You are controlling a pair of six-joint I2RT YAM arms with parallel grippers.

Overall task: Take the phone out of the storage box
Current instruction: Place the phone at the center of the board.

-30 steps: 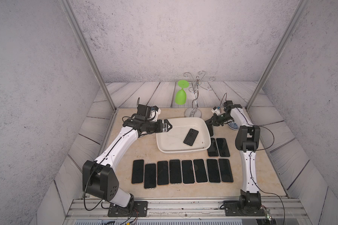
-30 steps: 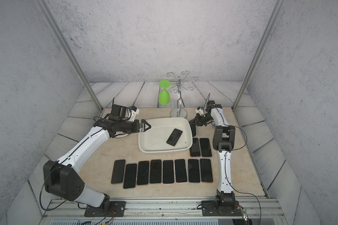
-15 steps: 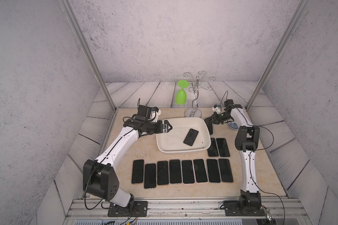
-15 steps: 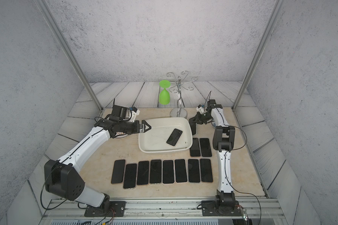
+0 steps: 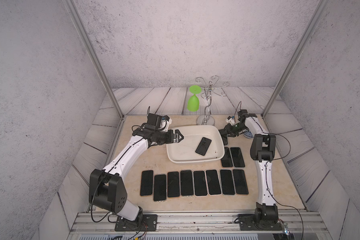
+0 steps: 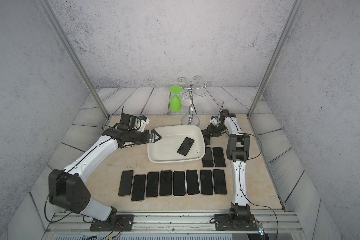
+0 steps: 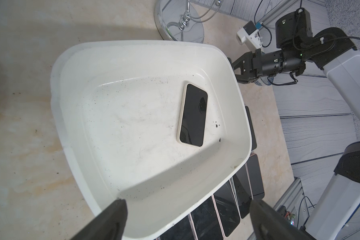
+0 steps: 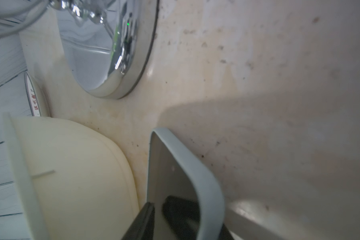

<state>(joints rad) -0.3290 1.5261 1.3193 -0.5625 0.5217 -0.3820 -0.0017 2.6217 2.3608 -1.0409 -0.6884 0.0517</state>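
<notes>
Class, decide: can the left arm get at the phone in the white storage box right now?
Probably yes: the open left hand hangs at the storage box rim, and the phone lies flat, uncovered, with nothing between them.

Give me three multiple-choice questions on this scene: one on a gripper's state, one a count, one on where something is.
1. The left gripper is:
A. shut on a phone
B. open, holding nothing
C. shut, holding nothing
2. How many dark-screened phones lie in the front row?
A. six
B. eight
C. ten
3. The black-screened phone in a cream case lies:
A. inside the shallow white plastic storage tub
B. in the left gripper
C. in the front row

Answers:
1 B, its fingers stand wide apart with nothing between them.
2 B, eight lie side by side.
3 A, it rests flat on the tub's floor.
</notes>
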